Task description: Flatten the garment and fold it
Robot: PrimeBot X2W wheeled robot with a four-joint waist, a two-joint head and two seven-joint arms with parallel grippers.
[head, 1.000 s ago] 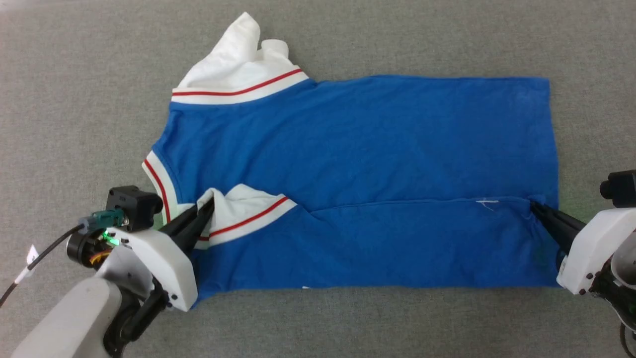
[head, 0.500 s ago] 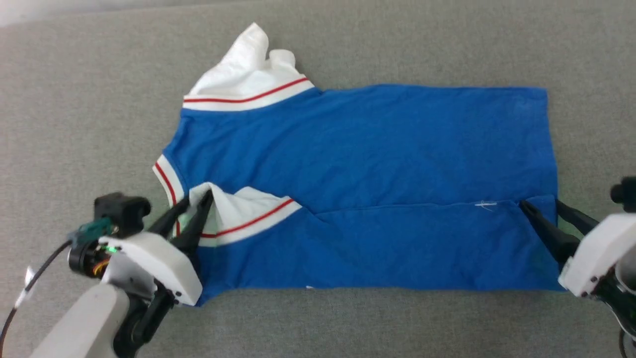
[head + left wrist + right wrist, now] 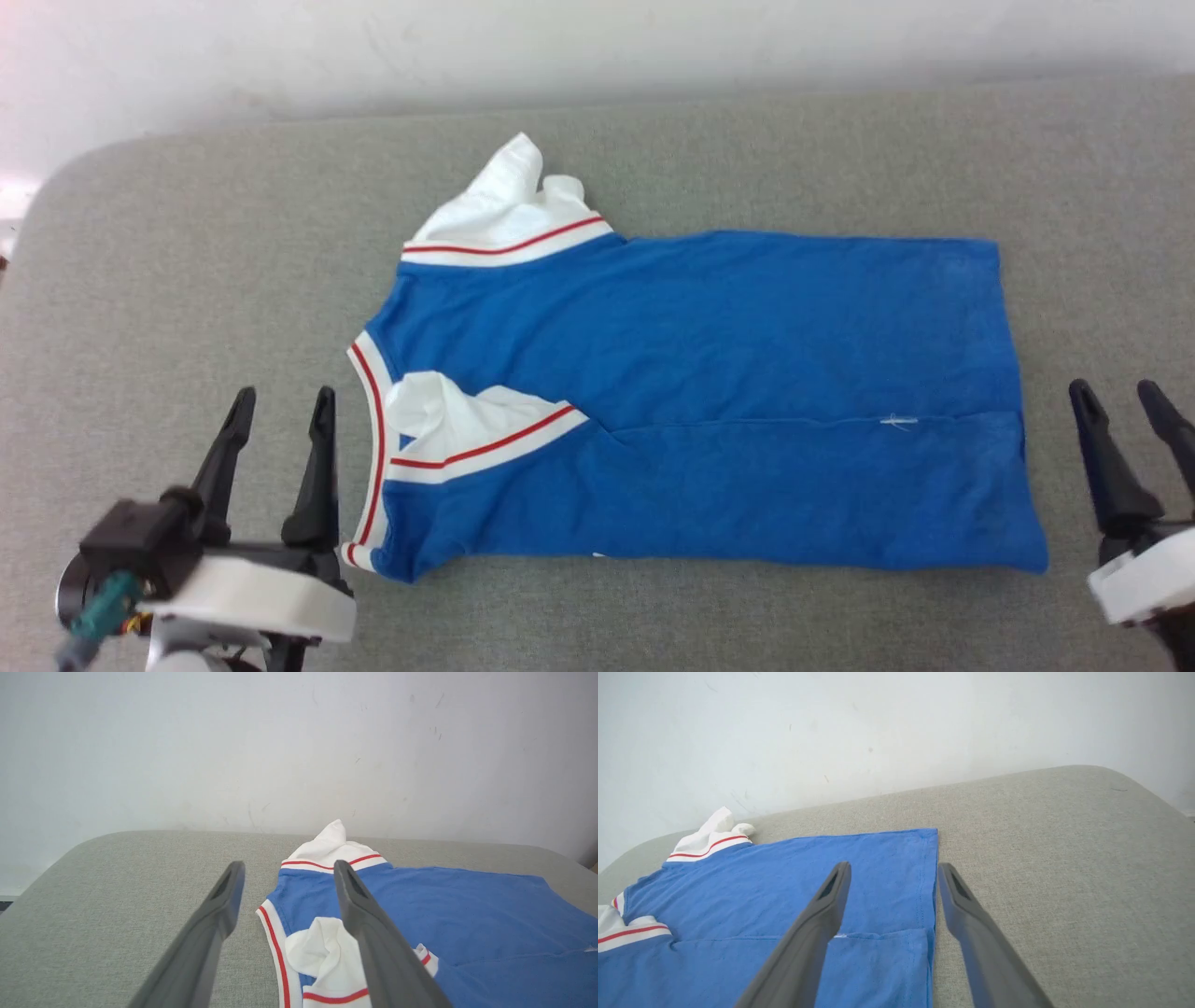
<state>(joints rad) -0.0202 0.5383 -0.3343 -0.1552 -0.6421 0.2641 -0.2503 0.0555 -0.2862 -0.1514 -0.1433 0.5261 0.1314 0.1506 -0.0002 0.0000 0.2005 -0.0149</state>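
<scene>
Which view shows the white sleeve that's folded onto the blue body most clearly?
The head view: the folded sleeve lies whole and unobstructed on the garment. The left wrist view shows it close but partly behind a finger of the left gripper. The right wrist view catches its trimmed end at the left edge.

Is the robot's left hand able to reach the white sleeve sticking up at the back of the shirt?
Probably yes. The left gripper is open, off the garment, and just bare grey surface lies between it and that sleeve.
</scene>
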